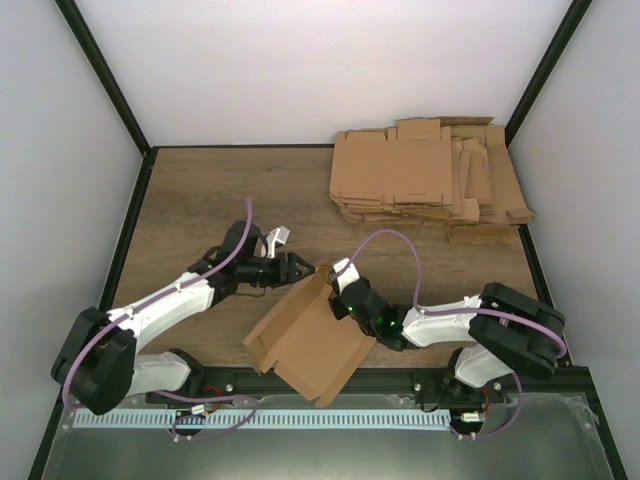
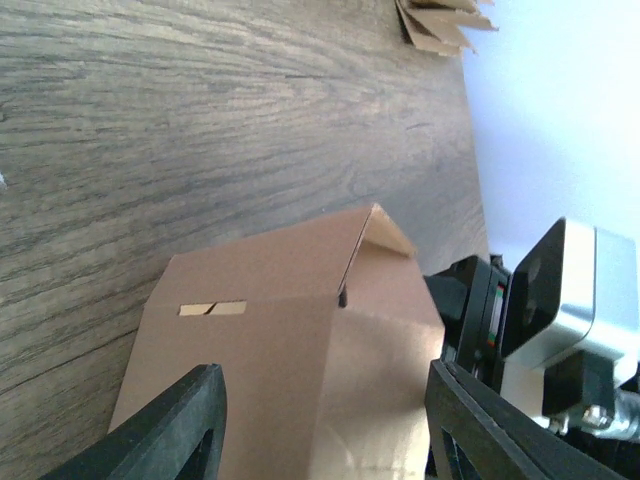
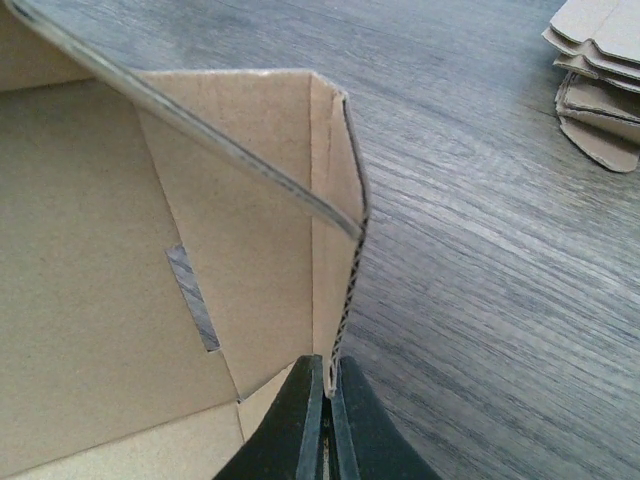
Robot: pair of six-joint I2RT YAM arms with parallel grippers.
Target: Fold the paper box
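The paper box point(image 1: 310, 338) is a single brown cardboard piece, partly folded, lying tilted at the near middle of the table. My right gripper point(image 1: 340, 300) is shut on the edge of one raised side wall; in the right wrist view the fingers point(image 3: 300, 425) pinch that corrugated edge point(image 3: 345, 300), with the box's inside and a slit point(image 3: 192, 298) to the left. My left gripper point(image 1: 298, 268) is open just left of the box's far corner. In the left wrist view its fingers point(image 2: 175, 435) straddle the box's outer panel point(image 2: 290, 350) without touching it.
A pile of several flat brown cardboard blanks point(image 1: 430, 180) lies at the back right of the wooden table point(image 1: 230, 190), and shows at the top of the left wrist view point(image 2: 440, 25) and right wrist view point(image 3: 600, 80). Black frame posts and white walls enclose the table.
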